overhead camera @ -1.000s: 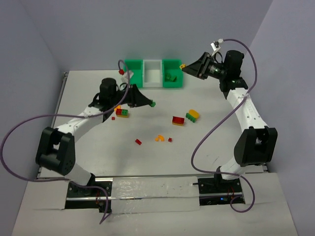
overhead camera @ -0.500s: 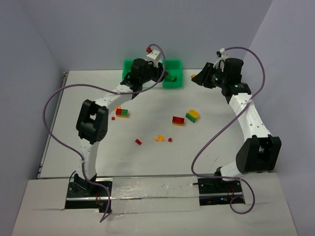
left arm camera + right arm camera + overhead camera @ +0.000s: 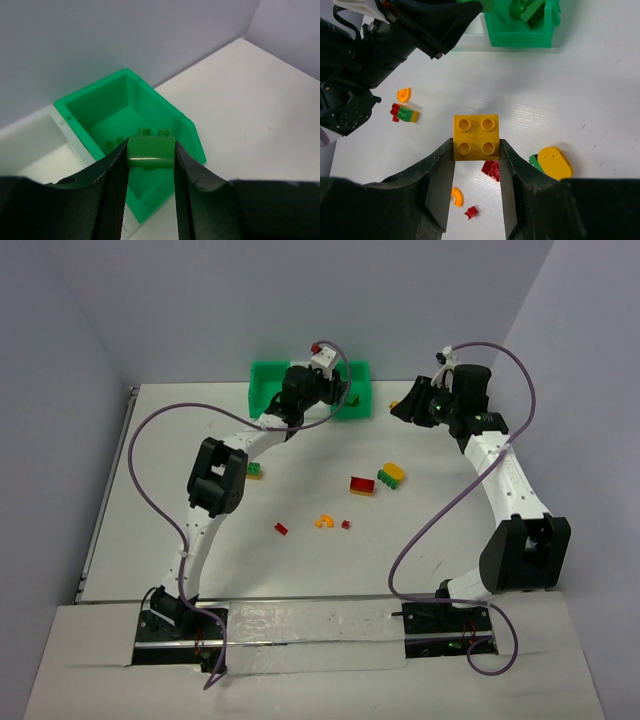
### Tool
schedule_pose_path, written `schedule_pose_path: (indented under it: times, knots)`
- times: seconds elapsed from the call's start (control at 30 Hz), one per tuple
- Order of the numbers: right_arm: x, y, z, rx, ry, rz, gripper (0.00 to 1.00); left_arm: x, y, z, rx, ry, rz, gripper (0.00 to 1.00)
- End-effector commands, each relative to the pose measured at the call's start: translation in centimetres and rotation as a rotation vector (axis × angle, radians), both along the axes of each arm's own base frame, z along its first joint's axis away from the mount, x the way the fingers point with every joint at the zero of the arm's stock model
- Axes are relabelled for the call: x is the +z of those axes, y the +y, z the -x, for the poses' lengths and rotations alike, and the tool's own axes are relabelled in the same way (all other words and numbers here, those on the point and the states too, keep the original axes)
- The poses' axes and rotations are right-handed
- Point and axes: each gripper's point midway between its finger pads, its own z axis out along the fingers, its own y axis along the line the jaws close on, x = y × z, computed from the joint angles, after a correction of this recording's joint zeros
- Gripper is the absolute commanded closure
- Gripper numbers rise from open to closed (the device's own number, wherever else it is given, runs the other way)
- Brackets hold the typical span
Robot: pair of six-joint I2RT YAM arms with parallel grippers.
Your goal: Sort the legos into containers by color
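Note:
My left gripper [image 3: 150, 148] is shut on a green lego [image 3: 150, 154] and hangs above the right green container [image 3: 125, 107]; the white container [image 3: 30, 145] lies beside it. In the top view that gripper [image 3: 338, 392] reaches over the right green container [image 3: 356, 408]. To the right of the bins my right gripper [image 3: 476, 144] is shut on a yellow four-stud lego [image 3: 476, 132], above the table [image 3: 403, 405]. Green legos [image 3: 530, 10] lie in the right green container.
Loose legos lie mid-table: a red brick [image 3: 362, 485], a yellow-and-green piece [image 3: 392, 475], an orange curved one [image 3: 324, 522], two small red ones [image 3: 281, 529], and a green-and-red stack [image 3: 256, 472]. The left green bin [image 3: 265, 382] stands by the back wall.
The left arm swung from the table's left middle up to the bins, carrying the green lego over the right green bin. The right gripper shifted slightly, keeping the yellow lego.

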Motion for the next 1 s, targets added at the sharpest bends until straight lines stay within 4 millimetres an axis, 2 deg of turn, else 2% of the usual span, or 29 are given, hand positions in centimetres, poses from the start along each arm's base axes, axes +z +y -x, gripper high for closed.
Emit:
schedule_pose_path:
  times: [0.0, 0.03, 0.1, 0.17, 0.23, 0.3, 0.33, 0.4, 0.47, 0.5, 0.57, 0.6, 0.63, 0.67, 0.73, 0.8, 0.87, 0.97]
  knots:
    - [0.9, -0.3, -0.1, 0.006, -0.038, 0.016, 1.00, 6.3, -0.4, -1.8, 0.041, -0.217, 0.058, 0.48]
    - [0.8, -0.3, -0.2, 0.006, -0.035, 0.016, 1.00, 6.2, -0.3, -2.2, 0.057, -0.220, 0.058, 0.40]
    - [0.6, -0.3, -0.3, 0.006, -0.032, 0.017, 1.00, 7.5, 0.1, -2.9, 0.086, -0.279, 0.037, 0.26]
    - [0.5, -0.3, -0.5, 0.006, -0.030, 0.019, 1.00, 8.0, 0.4, -3.3, 0.094, -0.294, 0.031, 0.20]
    - [0.3, -0.2, -0.9, 0.000, -0.033, 0.028, 1.00, 9.5, 0.8, -3.2, 0.085, -0.319, 0.044, 0.03]
    - [0.3, -0.1, -1.2, -0.001, -0.034, 0.035, 1.00, 10.8, 1.3, -3.0, 0.092, -0.336, 0.046, 0.01]
    - [0.4, 0.3, -1.4, 0.009, -0.041, 0.048, 1.00, 12.6, 2.1, -2.9, 0.116, -0.342, 0.058, 0.01]
    - [1.0, 1.3, -2.0, 0.024, -0.063, 0.071, 1.00, 14.8, 4.5, -3.1, 0.148, -0.329, 0.085, 0.01]
    - [0.8, 3.7, -2.7, 0.064, -0.075, 0.109, 1.00, 18.8, 7.6, -1.7, 0.168, -0.268, 0.156, 0.01]
    - [1.4, 4.0, -3.2, 0.061, -0.098, 0.129, 1.00, 19.7, 9.2, -1.1, 0.184, -0.247, 0.160, 0.01]
    - [1.5, 5.8, -4.3, 0.078, -0.122, 0.167, 1.00, 18.1, 12.4, -0.6, 0.228, -0.172, 0.132, 0.01]
    - [1.6, 6.8, -4.6, 0.098, -0.129, 0.169, 1.00, 20.9, 13.8, 0.2, 0.241, -0.209, 0.151, 0.01]
    - [1.2, 8.4, -5.4, 0.115, -0.138, 0.177, 1.00, 20.7, 16.0, 1.6, 0.261, -0.170, 0.118, 0.01]
    - [0.3, 9.1, -5.8, 0.120, -0.131, 0.182, 1.00, 20.5, 16.6, 2.8, 0.266, -0.138, 0.098, 0.01]
    - [0.4, 10.3, -7.8, 0.080, -0.162, 0.198, 1.00, 18.9, 20.7, 5.2, 0.307, -0.016, 0.076, 0.01]
    - [-0.9, 11.9, -9.7, 0.071, -0.159, 0.208, 1.00, 18.1, 24.7, 6.5, 0.345, 0.052, 0.075, 0.01]
    - [-1.7, 13.2, -11.7, 0.050, -0.184, 0.238, 1.00, 17.0, 27.3, 9.8, 0.317, 0.151, 0.068, 0.01]
    - [-1.6, 14.7, -14.4, 0.035, -0.252, 0.276, 1.00, 14.8, 28.5, 13.4, 0.261, 0.258, 0.032, 0.01]
